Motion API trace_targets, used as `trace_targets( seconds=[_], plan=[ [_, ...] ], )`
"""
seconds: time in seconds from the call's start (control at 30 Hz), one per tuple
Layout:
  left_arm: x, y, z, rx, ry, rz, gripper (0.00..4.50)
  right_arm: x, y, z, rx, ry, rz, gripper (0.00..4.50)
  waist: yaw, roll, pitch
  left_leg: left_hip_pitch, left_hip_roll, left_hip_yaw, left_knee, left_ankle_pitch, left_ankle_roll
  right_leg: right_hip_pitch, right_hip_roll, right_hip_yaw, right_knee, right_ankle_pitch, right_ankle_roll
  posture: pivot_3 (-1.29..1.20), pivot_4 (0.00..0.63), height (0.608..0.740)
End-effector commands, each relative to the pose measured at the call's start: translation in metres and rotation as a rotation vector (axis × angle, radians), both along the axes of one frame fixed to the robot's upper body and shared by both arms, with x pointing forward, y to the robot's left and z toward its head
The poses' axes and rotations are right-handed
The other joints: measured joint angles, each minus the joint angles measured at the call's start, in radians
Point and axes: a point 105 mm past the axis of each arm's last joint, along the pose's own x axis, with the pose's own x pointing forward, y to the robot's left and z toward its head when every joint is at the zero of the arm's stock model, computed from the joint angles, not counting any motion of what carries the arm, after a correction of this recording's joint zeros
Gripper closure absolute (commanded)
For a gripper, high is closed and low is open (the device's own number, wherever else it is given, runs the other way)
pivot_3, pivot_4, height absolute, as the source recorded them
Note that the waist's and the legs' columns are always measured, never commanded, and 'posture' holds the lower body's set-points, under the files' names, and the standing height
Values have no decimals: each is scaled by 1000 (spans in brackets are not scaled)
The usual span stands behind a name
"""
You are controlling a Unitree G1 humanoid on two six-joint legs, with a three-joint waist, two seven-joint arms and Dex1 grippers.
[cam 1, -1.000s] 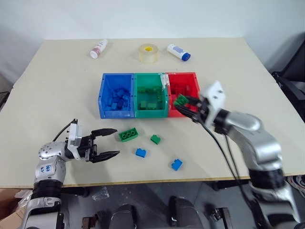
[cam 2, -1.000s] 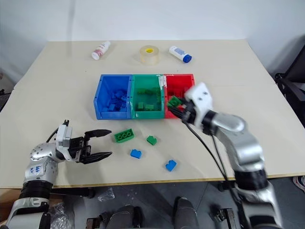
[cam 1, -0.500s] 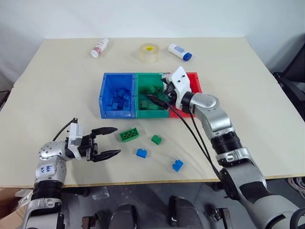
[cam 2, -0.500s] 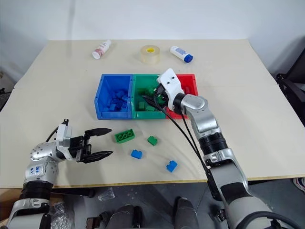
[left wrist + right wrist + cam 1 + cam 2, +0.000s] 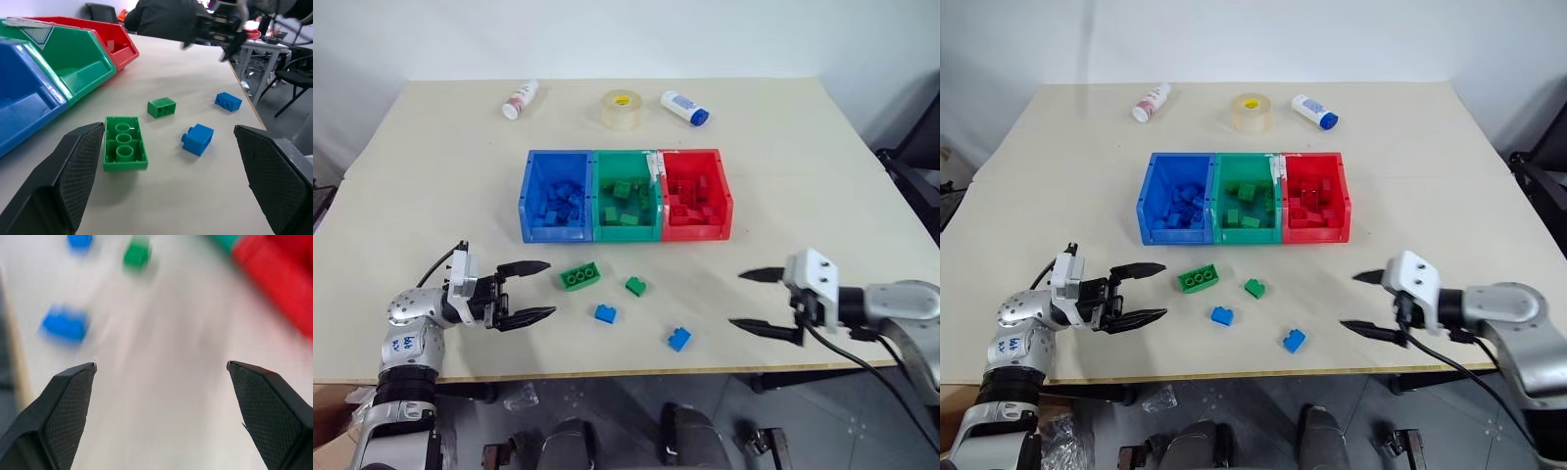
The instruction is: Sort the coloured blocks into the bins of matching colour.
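Three joined bins stand mid-table: blue [image 5: 553, 231], green [image 5: 626, 233] and red [image 5: 697, 232], each holding several bricks. Loose on the table in front lie a long green brick [image 5: 578, 277], a small green brick [image 5: 635, 286] and two blue bricks [image 5: 604, 313] [image 5: 678, 339]. My left gripper [image 5: 550, 288] is open and empty, pointing at the long green brick [image 5: 124, 149] from its left, a short way off. At the front right my right gripper [image 5: 736, 300] is open and empty, to the right of the nearer blue brick [image 5: 64, 324].
A tape roll [image 5: 618, 108] and two small white bottles [image 5: 517, 99] [image 5: 681, 107] lie along the far side of the table. The front table edge [image 5: 636, 370] runs just below the blue bricks and both grippers.
My right gripper carried a green brick from the red bin's front over the green bin, opened, then swung back to the front right, empty. The left gripper has stayed still.
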Motion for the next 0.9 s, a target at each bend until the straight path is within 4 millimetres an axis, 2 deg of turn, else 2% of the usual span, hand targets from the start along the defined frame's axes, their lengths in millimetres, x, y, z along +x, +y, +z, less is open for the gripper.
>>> trace_targets(
  seconds=[0.03,0.17,0.37,0.47,0.7,0.9],
  plan=[
    [-4,6,5,17,-25,-20,0,-8,6,16,-13,-48,55,31,0,0,0,0,0,0,0,0,0,0,0,0,0,0,0,0,150,740],
    [-6,4,5,18,-29,-26,0,-10,17,12,-21,-33,99,31,6,0,0,0,0,0,0,0,0,0,0,0,0,0,0,0,150,740],
    [-15,-7,9,9,-54,-50,0,-16,71,-8,-24,32,269,31,5,0,0,-1,0,0,1,0,0,0,0,0,0,0,0,0,150,740],
    [-25,-7,10,4,-54,-49,0,-14,89,-19,-41,61,314,31,4,0,0,-1,0,0,1,0,0,-1,0,0,1,0,0,0,150,740],
    [-42,-8,7,-5,-26,-20,0,-6,99,-36,-94,69,330,31,8,0,0,-1,0,0,2,-1,0,-1,-1,0,0,0,0,0,150,740],
    [-49,-11,5,-11,-11,-5,0,-5,97,-42,-104,84,327,1888,6,0,0,-1,0,0,2,-1,1,0,-1,0,0,0,0,0,150,740]
  ],
)
